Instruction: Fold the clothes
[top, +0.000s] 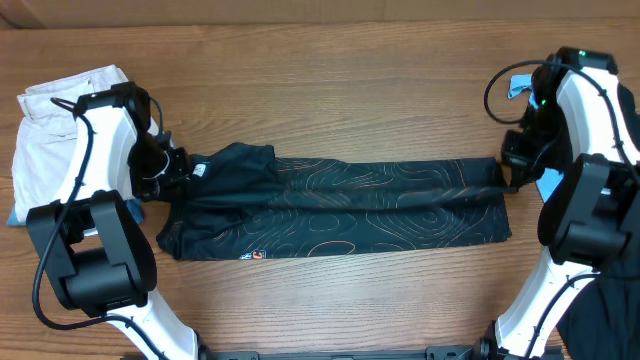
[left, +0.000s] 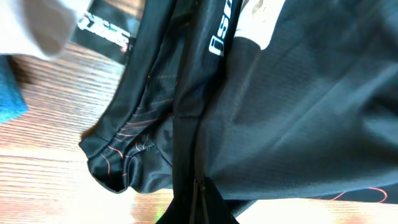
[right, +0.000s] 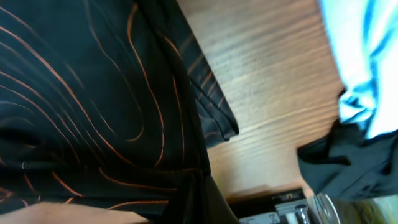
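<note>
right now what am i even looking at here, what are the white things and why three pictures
The white things are two robot arms at a wooden table. The overhead picture looks down from above; the other two come from cameras on each wrist. A black jersey with orange lines lies folded into a long strip. The left gripper and right gripper each pinch one end of it. A white folded cloth lies at the left edge, something light blue at the right.

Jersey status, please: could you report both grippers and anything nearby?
Left gripper and right gripper shut on jersey ends. Jersey stretched flat, long strip. White folded cloth lies beside left arm.
</note>
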